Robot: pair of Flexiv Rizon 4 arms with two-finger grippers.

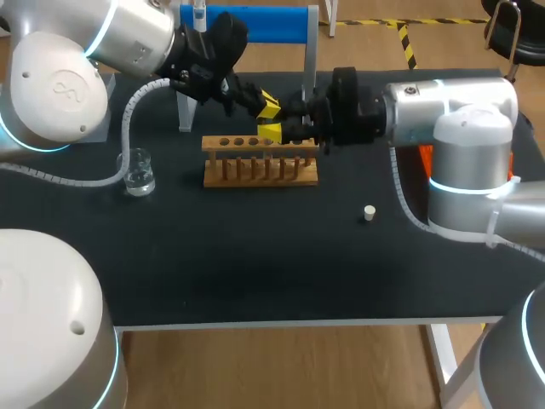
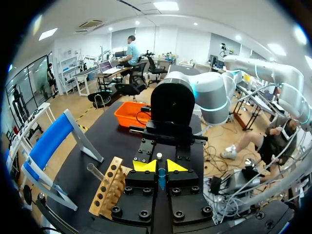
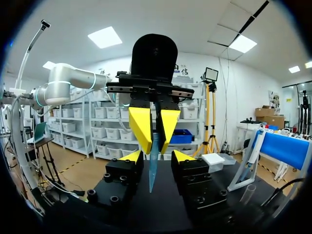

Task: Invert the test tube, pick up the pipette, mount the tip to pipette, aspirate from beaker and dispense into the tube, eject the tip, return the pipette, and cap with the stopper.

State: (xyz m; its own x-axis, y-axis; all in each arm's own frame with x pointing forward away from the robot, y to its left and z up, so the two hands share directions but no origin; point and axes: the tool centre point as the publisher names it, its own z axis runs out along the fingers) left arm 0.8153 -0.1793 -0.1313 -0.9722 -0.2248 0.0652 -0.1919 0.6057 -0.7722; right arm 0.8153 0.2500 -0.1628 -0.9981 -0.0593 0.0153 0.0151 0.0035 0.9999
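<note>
Over the wooden test tube rack (image 1: 260, 162), the two pincers meet head-on around a blue pipette tip (image 3: 153, 163).

Left pincer (image 2: 161, 165) is clamped on the tip, yellow fingers pressing it from both sides, and the tapered point sticks out toward the other arm. Right pincer (image 3: 157, 156) faces it with fingers partly open: the tip's point hangs in the gap between them, and neither finger appears to touch it. A clear test tube (image 2: 95, 170) stands upright near the middle of the rack. On the black table (image 1: 255, 273), the glass beaker (image 1: 139, 175) stands well off to the rack's left. The small white stopper (image 1: 369, 213) lies alone toward the right. A blue stand (image 1: 255, 24) rises behind the rack, and an orange bin (image 2: 131, 113) sits beyond the right arm.
</note>
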